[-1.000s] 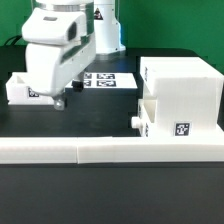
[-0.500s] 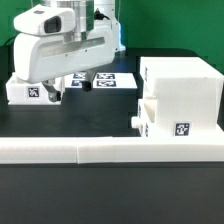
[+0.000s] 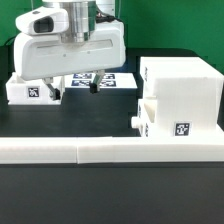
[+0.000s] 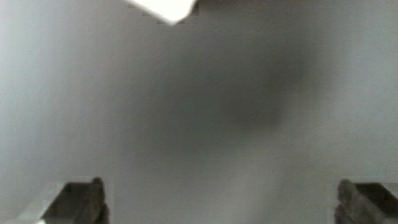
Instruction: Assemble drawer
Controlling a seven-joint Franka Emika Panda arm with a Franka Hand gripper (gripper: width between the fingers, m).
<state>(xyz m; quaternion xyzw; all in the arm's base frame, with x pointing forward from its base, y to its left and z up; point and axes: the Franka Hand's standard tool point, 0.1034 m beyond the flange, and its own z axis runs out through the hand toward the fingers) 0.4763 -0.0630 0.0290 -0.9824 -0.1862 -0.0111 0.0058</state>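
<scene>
The tall white drawer housing stands at the exterior view's right, with a tag on its front. A knobbed tray sits in its lower part, knob pointing to the exterior view's left. A second small tray with a tag lies at the far left. My gripper hangs just right of that tray, low over the black table, jaws wide apart and empty. The wrist view is a grey blur with my dark fingertips at its edges, the gripper holding nothing, and a white corner far off.
The marker board lies flat behind the gripper. A long low white L-shaped bar runs across the front of the table. Black tabletop lies between gripper and housing.
The hand has turned about its vertical axis, now showing its broad side with both fingers spread. It has shifted slightly toward the exterior view's right. The trays and housing have not moved.
</scene>
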